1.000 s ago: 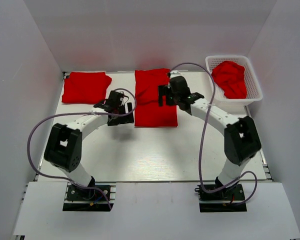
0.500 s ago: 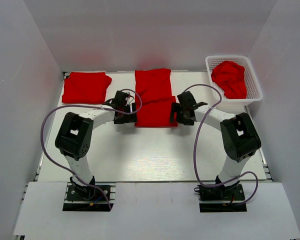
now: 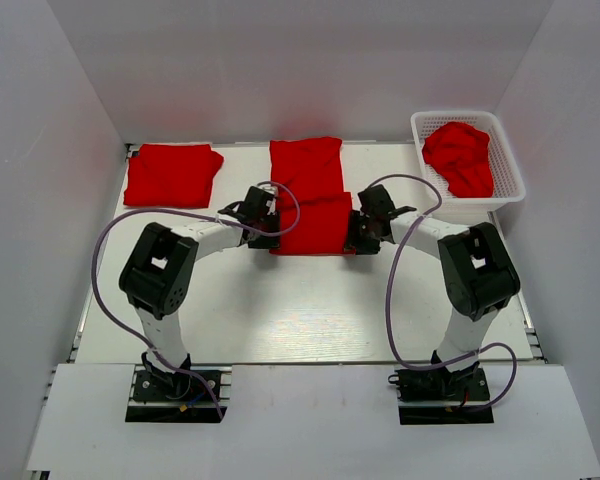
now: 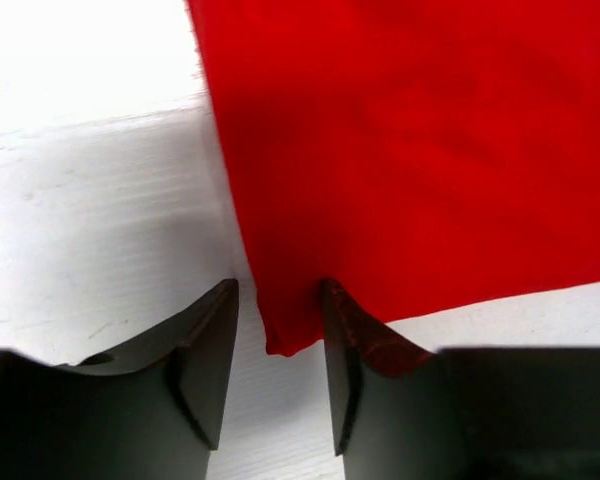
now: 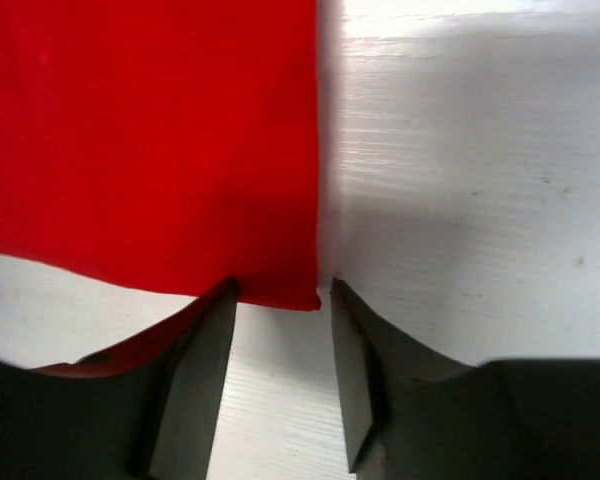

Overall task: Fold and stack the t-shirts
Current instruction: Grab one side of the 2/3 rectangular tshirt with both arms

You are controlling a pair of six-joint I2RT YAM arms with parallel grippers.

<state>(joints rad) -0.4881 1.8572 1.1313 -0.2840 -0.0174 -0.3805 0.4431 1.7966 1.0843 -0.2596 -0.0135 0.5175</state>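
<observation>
A red t-shirt, folded into a long strip, lies at the middle back of the table. My left gripper is at its near left corner and my right gripper at its near right corner. In the left wrist view the cloth's corner hangs between the fingers of the left gripper; the right finger touches it, the left finger stands apart. In the right wrist view the corner lies between the fingers of the right gripper, with a gap on the right. Both are partly open.
A folded red t-shirt lies at the back left. A white mesh basket at the back right holds a crumpled red t-shirt. White walls close in the table on three sides.
Both arms came down to the near corners of the middle t-shirt. Both pairs of jaws have narrowed around those corners.
</observation>
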